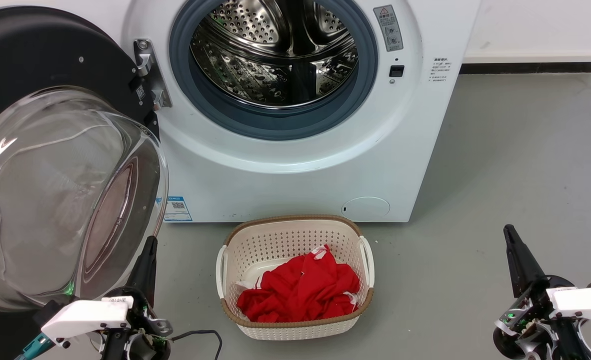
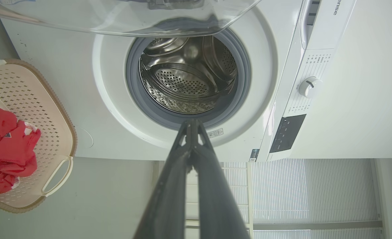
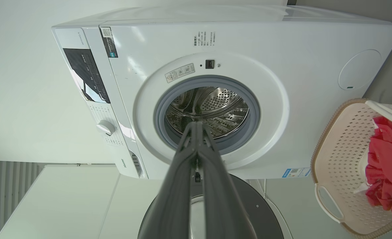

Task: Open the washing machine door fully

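Note:
The washing machine door [image 1: 50, 55] stands swung out to the left on its hinge [image 1: 148, 75], its clear glass bowl [image 1: 50, 200] bulging toward me. The steel drum [image 1: 280, 50] lies fully exposed. My left gripper [image 1: 150, 241] is shut with nothing in it, its tip just below the bowl's lower right rim. In the left wrist view that gripper [image 2: 191, 122] points at the drum opening and the bowl [image 2: 123, 16] hangs apart from it along the top edge. My right gripper [image 1: 508, 230] is shut and empty over the floor at the lower right, far from the door [image 3: 255, 212].
A cream laundry basket [image 1: 295, 220] holding red clothes [image 1: 300, 290] sits on the grey floor in front of the machine [image 1: 300, 165], between my arms. A black cable [image 1: 200, 334] lies by the left arm. The white wall runs behind at right.

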